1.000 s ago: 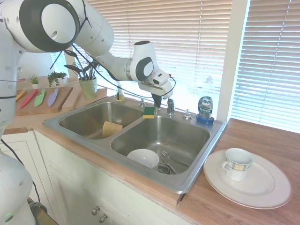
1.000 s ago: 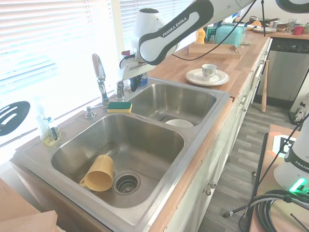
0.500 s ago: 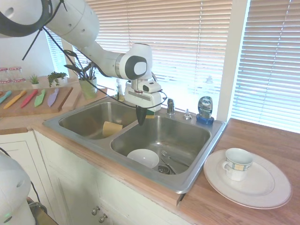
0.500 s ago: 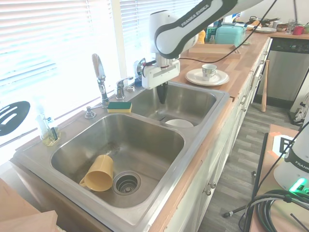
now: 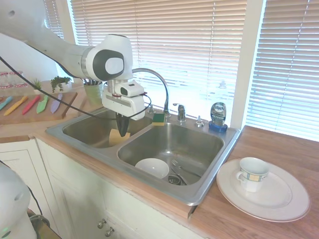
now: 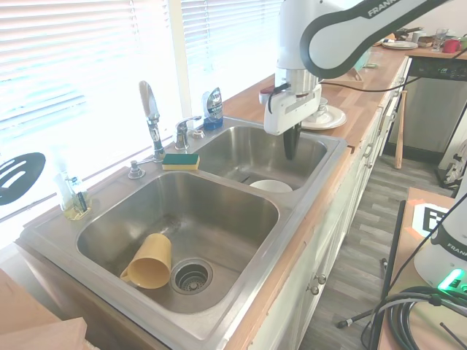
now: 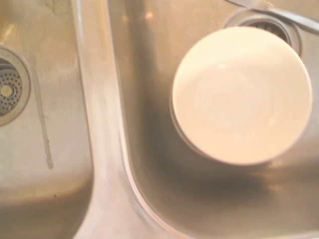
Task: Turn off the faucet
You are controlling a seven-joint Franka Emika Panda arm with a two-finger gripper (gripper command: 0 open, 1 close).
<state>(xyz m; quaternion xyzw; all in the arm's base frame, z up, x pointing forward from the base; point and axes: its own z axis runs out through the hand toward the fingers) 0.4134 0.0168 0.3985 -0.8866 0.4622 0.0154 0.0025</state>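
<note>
The faucet is a chrome gooseneck spout (image 5: 158,79) arching over the sink's back rim, with its small lever handle (image 5: 180,112) beside it; in the second exterior view the spout (image 6: 149,106) and lever (image 6: 183,130) stand at the back edge. No stream of water shows. My gripper (image 5: 122,131) is shut with nothing in it and points down over the sink's front part, well away from the lever. From the other side the gripper (image 6: 290,150) hangs above the basin that holds the white bowl (image 6: 271,187).
A double steel sink (image 5: 209,180) holds a yellow cup (image 6: 148,262) in one basin and the white bowl (image 7: 241,94) in the other. A sponge (image 5: 158,118), a small chrome cap (image 5: 199,121) and a soap bottle (image 5: 218,115) line the back rim. A plate (image 5: 279,201) bearing a mug (image 5: 252,174) sits on the counter.
The arm has pulled back from the lever at the sink's back rim and swung forward over the basins. The arched spout now shows in full.
</note>
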